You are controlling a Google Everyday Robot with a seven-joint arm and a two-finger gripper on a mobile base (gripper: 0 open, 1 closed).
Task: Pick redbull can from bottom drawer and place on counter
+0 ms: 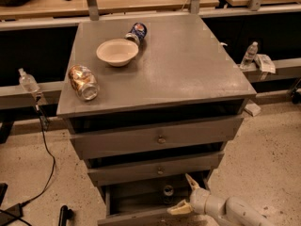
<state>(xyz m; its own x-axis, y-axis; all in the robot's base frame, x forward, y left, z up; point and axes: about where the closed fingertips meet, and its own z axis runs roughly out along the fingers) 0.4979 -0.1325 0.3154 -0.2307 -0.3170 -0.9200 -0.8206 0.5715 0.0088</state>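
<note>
Speckled floor (275, 149) surrounds a grey cabinet (141, 142) with its worktop (188, 65). In the open bottom drawer (131, 200) stands the redbull can (168, 191); the pincer (185, 195), released, hovers just beside. Probably light, smooth, easily dented: grasp mid-body, gently.

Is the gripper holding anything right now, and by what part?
Nothing is held. The gripper is at the open bottom drawer, fingers spread, beside the redbull can standing inside, not closed on it.
</note>
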